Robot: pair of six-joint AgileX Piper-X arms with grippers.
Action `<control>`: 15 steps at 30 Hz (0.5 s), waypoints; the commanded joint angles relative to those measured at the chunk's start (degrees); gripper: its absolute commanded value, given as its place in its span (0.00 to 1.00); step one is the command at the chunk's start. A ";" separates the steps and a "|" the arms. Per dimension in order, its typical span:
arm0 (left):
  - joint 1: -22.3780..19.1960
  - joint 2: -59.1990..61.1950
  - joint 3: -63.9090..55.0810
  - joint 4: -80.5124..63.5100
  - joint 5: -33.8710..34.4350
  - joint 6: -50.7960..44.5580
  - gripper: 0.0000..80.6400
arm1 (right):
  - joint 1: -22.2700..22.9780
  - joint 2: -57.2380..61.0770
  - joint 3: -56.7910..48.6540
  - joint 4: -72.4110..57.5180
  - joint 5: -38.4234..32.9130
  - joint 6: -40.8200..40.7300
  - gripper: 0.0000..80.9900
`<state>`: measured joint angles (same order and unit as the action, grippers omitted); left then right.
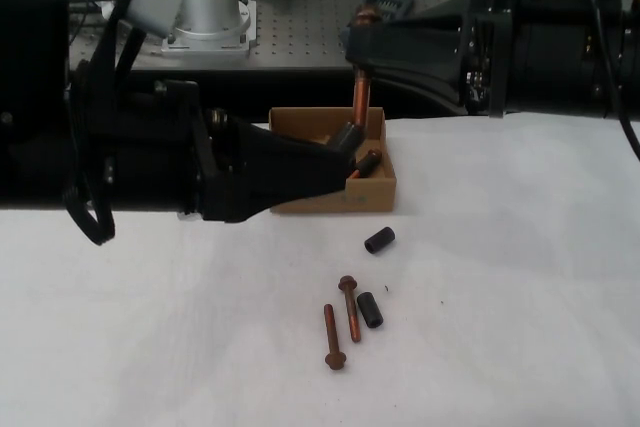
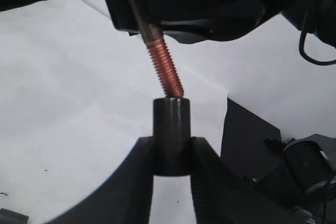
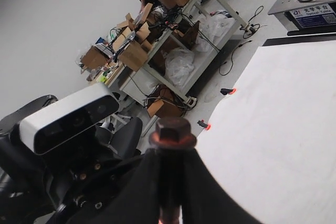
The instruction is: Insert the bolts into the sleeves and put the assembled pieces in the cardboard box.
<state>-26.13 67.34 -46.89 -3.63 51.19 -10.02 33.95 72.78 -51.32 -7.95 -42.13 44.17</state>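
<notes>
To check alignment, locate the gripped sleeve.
High view: the sleeve is clamped in the left gripper by the cardboard box, the bolt's tip at its top opening.

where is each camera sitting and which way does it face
High view: behind both arms, looking forward and down over the bench and cardboard box; both arms show.
Left wrist view: on that wrist, looking along the left pincer shut on a sleeve, the bolt tip at its mouth.
Right wrist view: on that wrist, looking along the right pincer past the bolt's head to shelving.
Shared: high and left wrist views both show bolt meeting sleeve.
</notes>
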 commanded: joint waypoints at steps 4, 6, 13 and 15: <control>0.19 -0.65 -0.36 -1.53 0.03 -0.34 0.01 | -0.05 -0.05 -0.05 -0.50 -0.91 -0.05 0.03; 0.19 -0.65 -0.36 -1.60 0.03 -0.34 0.01 | 0.25 -0.05 -0.05 -0.50 -1.05 0.08 0.03; 0.19 -0.65 -0.36 -3.03 -1.48 -0.34 0.01 | 1.05 -0.05 -0.05 -0.50 -2.19 1.04 0.03; 0.19 -0.65 -0.36 -4.23 -1.83 -0.60 0.01 | 1.59 -0.05 -0.05 -0.50 -1.96 1.04 0.03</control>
<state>-26.13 67.34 -46.89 -5.08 50.59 -10.02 34.72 72.78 -51.32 -7.95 -42.57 44.95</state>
